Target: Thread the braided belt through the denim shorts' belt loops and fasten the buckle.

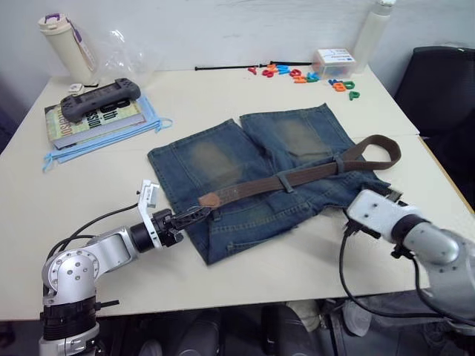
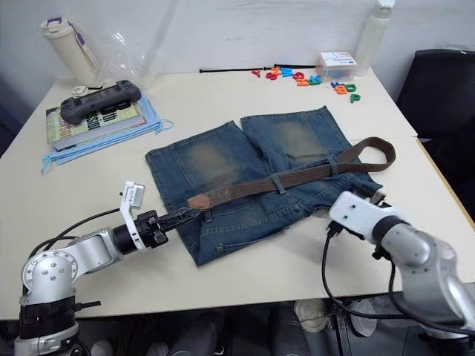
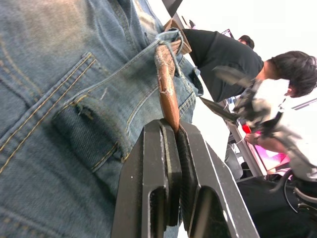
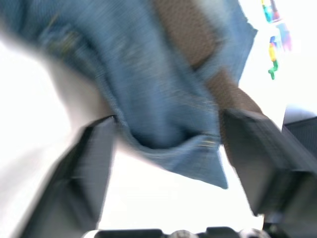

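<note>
Left: left gripper (image 1: pixel 199 214) clamped on tan leather tip of braided belt (image 1: pixel 297 176), low over waistband of denim shorts (image 1: pixel 260 178), as left wrist view confirms. Ahead of fingertips, strap passing under two visible belt loops (image 1: pixel 285 182), then curling back in a loop beyond shorts' far edge. Buckle not discernible. Right: right gripper (image 4: pixel 166 144) with fingers spread wide, holding nothing, hovering at shorts' edge just beside curled strap.

Best handled, by judgement: draw tip straight along waistband, flat, without twisting; pin denim with free gripper to stop bunching.

Count: one belt, one pair of shorts, two loops seen threaded, two grippers. Farther off: one book (image 1: pixel 93 117), one black controller (image 1: pixel 100 99), two bottles (image 1: pixel 68 46).
</note>
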You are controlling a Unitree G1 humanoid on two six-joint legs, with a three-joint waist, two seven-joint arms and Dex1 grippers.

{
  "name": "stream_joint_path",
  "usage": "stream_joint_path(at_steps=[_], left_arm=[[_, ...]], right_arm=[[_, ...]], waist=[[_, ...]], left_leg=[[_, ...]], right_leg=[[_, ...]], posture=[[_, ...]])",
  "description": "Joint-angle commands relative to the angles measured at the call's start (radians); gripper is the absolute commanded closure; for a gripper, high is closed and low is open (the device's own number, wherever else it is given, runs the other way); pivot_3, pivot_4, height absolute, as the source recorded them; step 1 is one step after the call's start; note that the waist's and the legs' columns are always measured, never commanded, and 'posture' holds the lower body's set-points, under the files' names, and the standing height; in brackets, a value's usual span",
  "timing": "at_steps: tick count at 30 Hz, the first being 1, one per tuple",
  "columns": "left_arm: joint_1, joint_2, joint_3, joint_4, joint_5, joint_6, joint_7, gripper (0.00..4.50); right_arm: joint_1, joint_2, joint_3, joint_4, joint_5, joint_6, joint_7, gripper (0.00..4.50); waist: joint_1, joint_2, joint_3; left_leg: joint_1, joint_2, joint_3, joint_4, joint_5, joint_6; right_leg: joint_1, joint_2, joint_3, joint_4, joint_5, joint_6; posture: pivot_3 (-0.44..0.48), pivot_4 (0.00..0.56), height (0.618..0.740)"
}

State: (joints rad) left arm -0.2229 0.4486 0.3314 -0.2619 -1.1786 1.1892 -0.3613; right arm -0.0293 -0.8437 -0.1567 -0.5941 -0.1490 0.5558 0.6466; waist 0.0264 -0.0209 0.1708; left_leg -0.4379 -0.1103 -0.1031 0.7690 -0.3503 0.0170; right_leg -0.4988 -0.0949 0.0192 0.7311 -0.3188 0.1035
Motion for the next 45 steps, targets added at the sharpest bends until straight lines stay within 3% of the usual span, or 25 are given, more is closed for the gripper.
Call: stream_joint_path(at_steps=[1, 4, 7, 12, 18, 29, 35, 45], left_arm=[[0.007, 0.011, 0.005, -0.027, -0.026, -0.016, -0.015, 4.5], [0.009, 0.01, 0.004, -0.028, -0.028, -0.017, -0.012, 4.5], [0.013, 0.005, 0.003, -0.032, -0.031, -0.021, -0.007, 4.5], [0.014, -0.004, -0.001, -0.038, -0.04, -0.028, 0.001, 4.5], [0.017, -0.006, -0.004, -0.047, -0.044, -0.036, 0.001, 4.5], [0.029, 0.004, -0.007, -0.076, -0.08, -0.051, -0.006, 4.5], [0.048, 0.028, -0.008, -0.09, -0.105, -0.042, 0.001, 4.5], [0.059, 0.056, -0.024, -0.105, -0.127, -0.044, 0.009, 4.5]], right_arm=[[-0.144, 0.049, -0.135, -0.172, 0.257, 0.249, 0.094, 0.35], [-0.291, 0.154, -0.153, -0.265, 0.461, 0.555, 0.105, 0.35], [-0.482, 0.533, -0.196, -0.311, 0.613, 1.009, 0.07, 0.35], [-0.461, 0.879, -0.241, -0.22, 0.76, 1.059, -0.122, 0.35], [-0.416, 1.06, -0.299, -0.084, 0.964, 1.059, -0.343, 0.35], [-0.461, 1.185, -0.369, 0.152, 1.142, 1.058, -0.635, 0.35], [-0.518, 1.175, -0.387, 0.262, 1.296, 0.917, -0.761, 0.35], [-0.454, 1.071, -0.214, 0.308, 1.568, 0.724, -0.953, 0.35]], waist=[[-0.005, 0.0, 0.0], [-0.002, 0.0, 0.0], [-0.004, -0.002, -0.001], [0.004, 0.0, -0.001], [-0.005, 0.002, -0.001], [-0.03, 0.003, -0.001], [-0.03, 0.003, -0.001], [-0.033, 0.004, 0.0]], left_leg=[[0.0, 0.0, 0.0, 0.0, 0.0, 0.0], [0.0, 0.001, -0.001, -0.001, 0.0, 0.0], [0.001, 0.003, -0.003, -0.001, 0.0, -0.002], [-0.001, 0.0, -0.007, -0.003, 0.001, -0.003], [0.0, -0.003, -0.005, -0.002, 0.0, -0.001], [0.0, -0.001, -0.005, -0.003, 0.001, -0.002], [0.0, -0.001, -0.005, -0.003, 0.001, -0.002], [-0.001, 0.0, -0.003, -0.003, 0.0, -0.002]], right_leg=[[0.0, 0.0, 0.0, 0.0, 0.0, 0.0], [0.0, 0.0, -0.001, 0.0, 0.0, -0.001], [0.0, 0.002, -0.003, -0.001, 0.0, -0.004], [-0.001, 0.0, -0.007, 0.0, 0.0, -0.005], [0.0, -0.003, -0.008, 0.0, 0.0, -0.005], [-0.002, -0.002, -0.008, 0.003, 0.0, -0.006], [-0.002, -0.002, -0.008, 0.003, 0.0, -0.006], [-0.005, -0.001, -0.006, 0.005, 0.0, -0.006]], posture=[[0.0, 0.15, 0.659], [0.0, 0.15, 0.659], [0.0, 0.15, 0.659], [0.0, 0.15, 0.659], [0.0, 0.15, 0.659], [0.0, 0.15, 0.659], [0.0, 0.15, 0.659], [0.0, 0.15, 0.659]])
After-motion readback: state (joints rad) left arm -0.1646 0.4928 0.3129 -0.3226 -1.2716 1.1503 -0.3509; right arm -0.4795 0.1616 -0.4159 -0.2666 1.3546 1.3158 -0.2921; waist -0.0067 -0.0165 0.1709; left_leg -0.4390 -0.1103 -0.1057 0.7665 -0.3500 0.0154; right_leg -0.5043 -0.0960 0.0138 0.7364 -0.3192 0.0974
